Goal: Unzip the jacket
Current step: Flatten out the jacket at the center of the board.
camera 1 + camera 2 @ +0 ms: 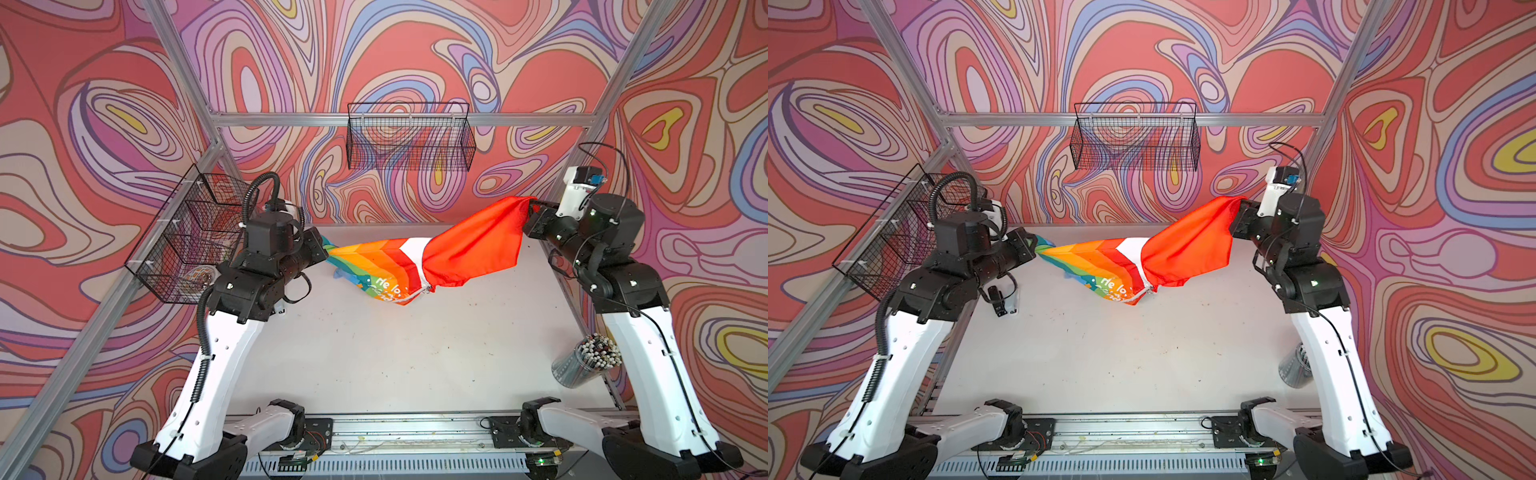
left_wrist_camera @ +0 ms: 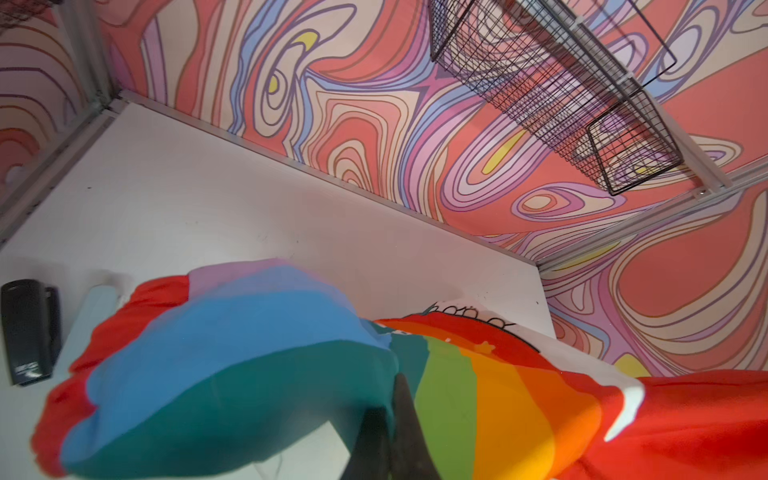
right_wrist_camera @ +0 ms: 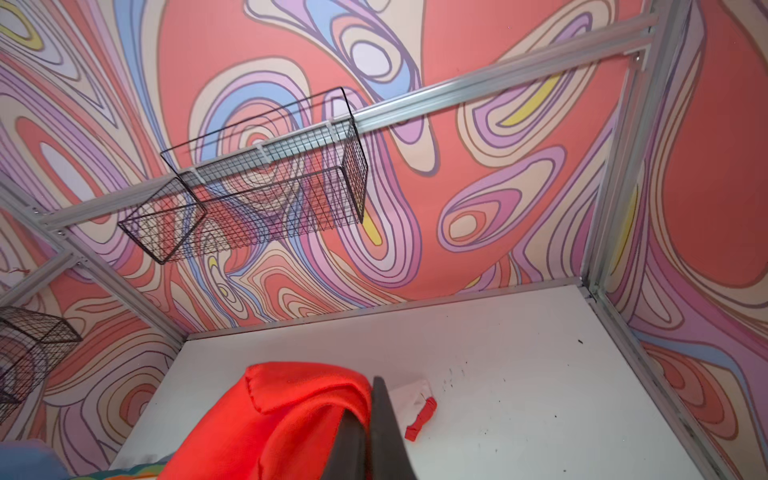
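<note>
Top views both show, nearest the camera, a metal rail (image 1: 415,432) carrying the two arm bases, with the white table (image 1: 374,357) extending beyond it. A clear cup of pens (image 1: 586,361) sits tilted at the table's right edge, beside the right arm. In a top view a small black device (image 1: 1000,300) lies on the table close under the left arm. Past mid-table, the jacket (image 1: 415,262) is strung between the two arms and raised off the surface along most of its length. It sags in the middle, where the white zipper (image 1: 423,287) and part of the white lettering are visible. Whether that lowest fold touches the table cannot be told, nor how far the zipper is done up. The left gripper (image 1: 325,248) is clamped on the bunched rainbow-striped end. In the left wrist view its dark fingers (image 2: 409,436) are closed with teal and green cloth pinched between them. The right gripper (image 1: 532,206), held higher and further back, is closed on the tip of the red hood (image 1: 478,245). In the right wrist view its fingers (image 3: 384,415) are pressed together on red fabric. A white panel shows between the stripes and the hood. Further back on the left, a wire side basket (image 1: 183,237) hangs from the frame behind the left arm. Furthest away, a wire rear basket (image 1: 409,137) hangs on the cross-bar against the swirl-patterned wall (image 1: 415,50).
</note>
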